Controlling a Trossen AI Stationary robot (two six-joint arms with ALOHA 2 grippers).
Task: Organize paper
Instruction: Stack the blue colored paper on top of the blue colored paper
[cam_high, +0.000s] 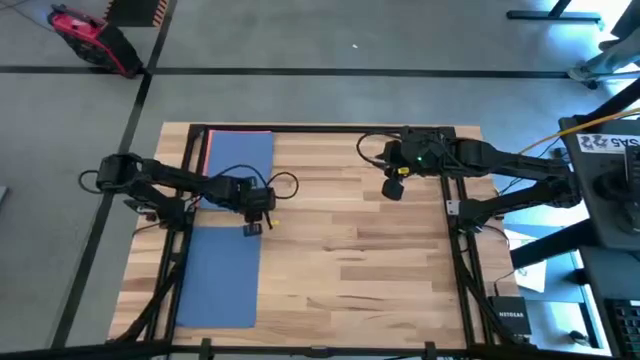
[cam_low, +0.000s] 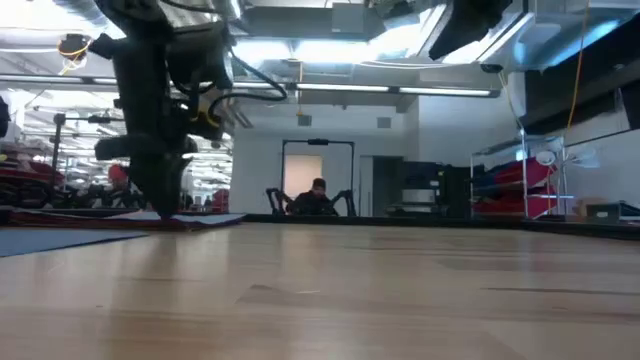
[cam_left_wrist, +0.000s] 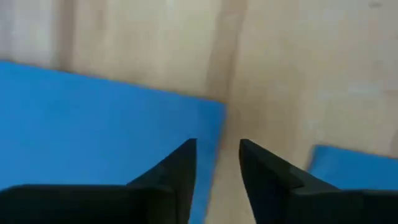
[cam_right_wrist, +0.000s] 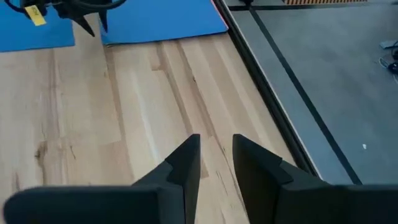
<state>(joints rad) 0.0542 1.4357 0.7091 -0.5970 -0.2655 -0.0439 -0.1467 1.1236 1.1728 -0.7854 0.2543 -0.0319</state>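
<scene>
Paper lies along the table's (cam_high: 350, 260) left edge: one blue sheet (cam_high: 222, 275) at the near-left corner, a second blue sheet (cam_high: 240, 158) at the far-left corner with a pink sheet's (cam_high: 240, 131) edge peeping out beneath its far side. The two blue sheets sit nearly end to end, and the left gripper (cam_high: 256, 222) is low over that gap, at the sheets' right-hand edges. Its fingers (cam_left_wrist: 180, 171) stand slightly apart with nothing between them; the left wrist view shows a blue corner beside each finger and bare wood between. The right gripper (cam_high: 394, 188) waits raised near the far-right corner, fingers a little apart and empty.

The step in hand looks like gathering the blue sheets into one pile. Next, the left gripper likely must press on or pinch a sheet's edge and slide it squarely over the other; thin paper may buckle or slip.
</scene>
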